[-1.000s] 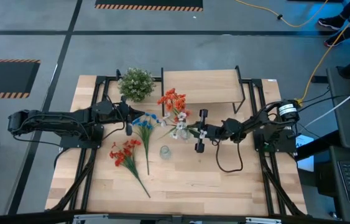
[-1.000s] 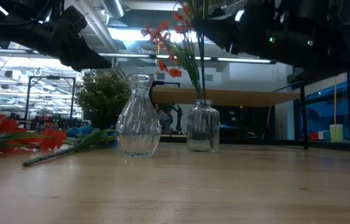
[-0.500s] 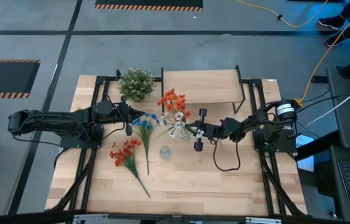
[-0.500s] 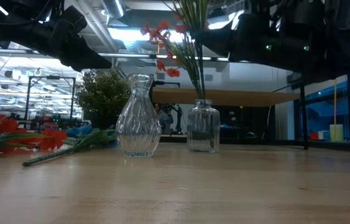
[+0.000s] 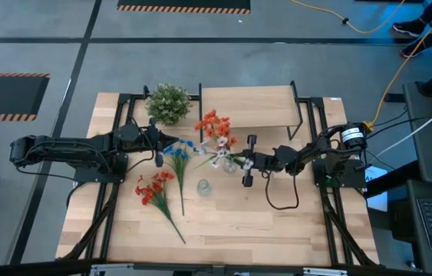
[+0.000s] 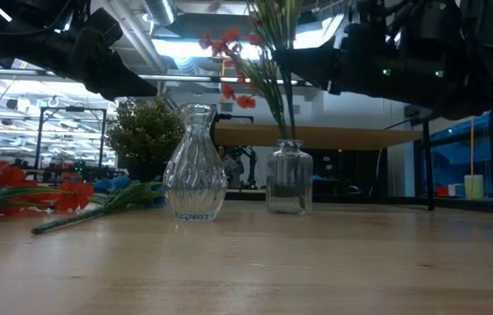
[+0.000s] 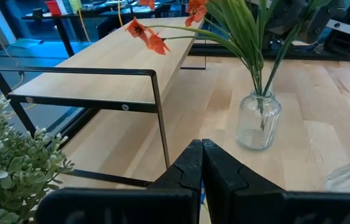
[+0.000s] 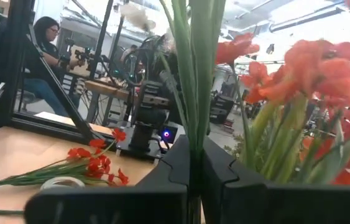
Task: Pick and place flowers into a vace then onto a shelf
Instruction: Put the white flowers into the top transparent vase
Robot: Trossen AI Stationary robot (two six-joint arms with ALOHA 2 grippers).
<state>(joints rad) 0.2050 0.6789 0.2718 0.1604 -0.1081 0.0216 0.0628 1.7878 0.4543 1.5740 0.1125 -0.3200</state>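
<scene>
Two sprays, one red-orange (image 5: 212, 124) and one pale (image 5: 217, 157), are standing in the small glass jar (image 6: 289, 178) just before the shelf (image 5: 248, 106), the pale one's thin green stem being pinched by the right gripper (image 5: 248, 161), probably to seat it upright. Another red spray (image 5: 154, 189) and the blue one (image 5: 178, 150) are lying flat near the ribbed glass vase (image 6: 194, 164). Over them the left gripper (image 5: 158, 147) is being held pressed together
</scene>
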